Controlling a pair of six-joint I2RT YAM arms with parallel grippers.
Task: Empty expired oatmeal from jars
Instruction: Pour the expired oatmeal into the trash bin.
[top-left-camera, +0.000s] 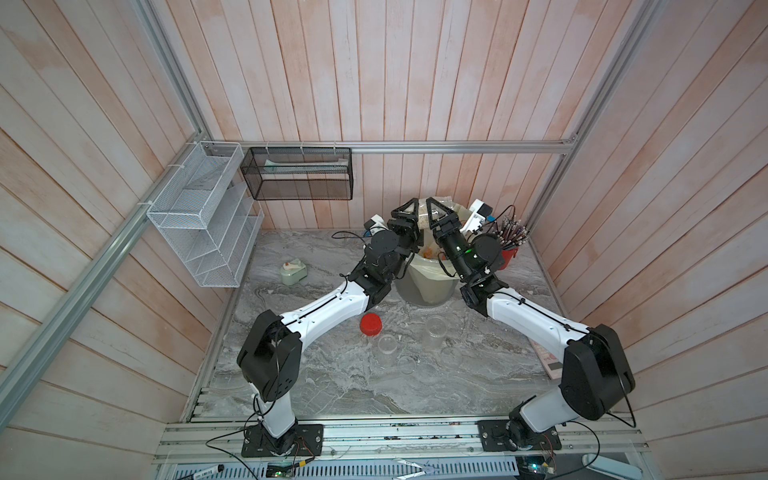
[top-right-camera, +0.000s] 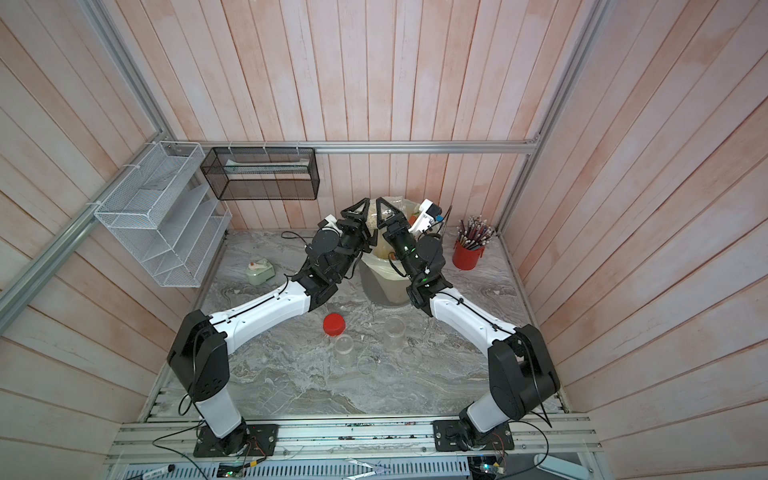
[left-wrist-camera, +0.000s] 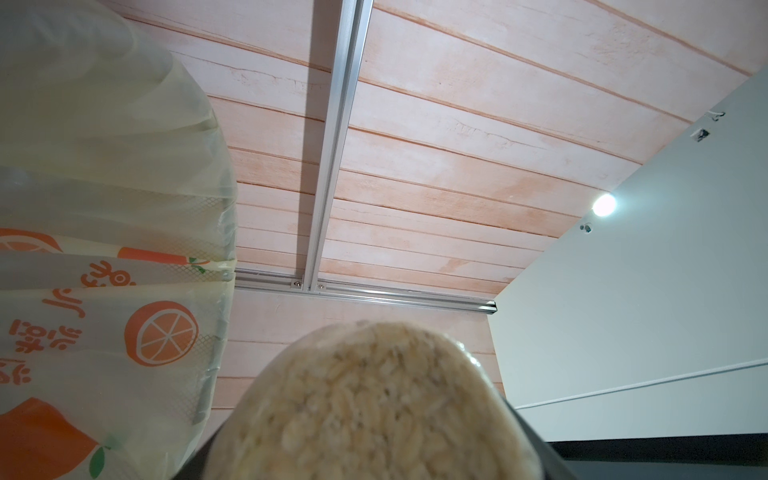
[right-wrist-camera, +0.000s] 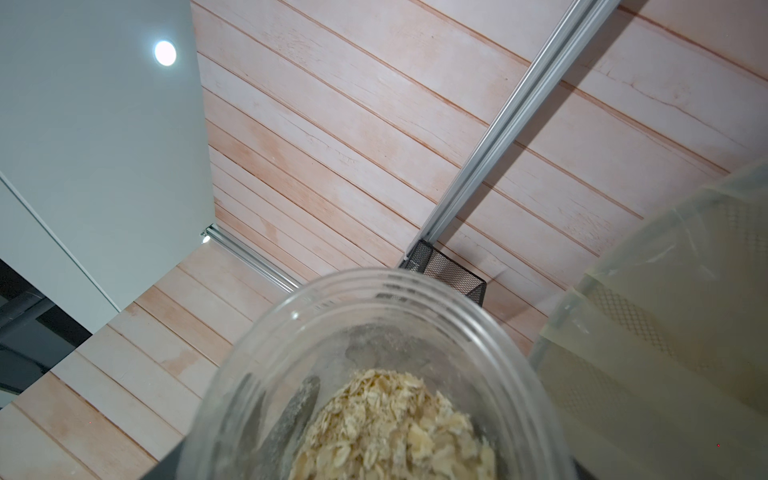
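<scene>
Listing from the left: red lid (top-left-camera: 371, 323) flat on the marble table (top-left-camera: 332, 374), two empty clear jars (top-left-camera: 434, 331) beside it; left gripper (top-left-camera: 409, 211), part closed on an open jar (top-left-camera: 422, 218) of oatmeal (left-wrist-camera: 374, 399), aloft above the lined grey bin (top-left-camera: 405, 291); right gripper (top-left-camera: 437, 212), that jar's mouth between its fingers, grip or no grip cannot be told; both grippers tilted upward, side by side.

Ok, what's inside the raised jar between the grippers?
Oatmeal flakes, loosely filling the lidless clear jar short of its threaded mouth. The jar's bottom is covered by the flakes, so nothing beneath them shows.
</scene>
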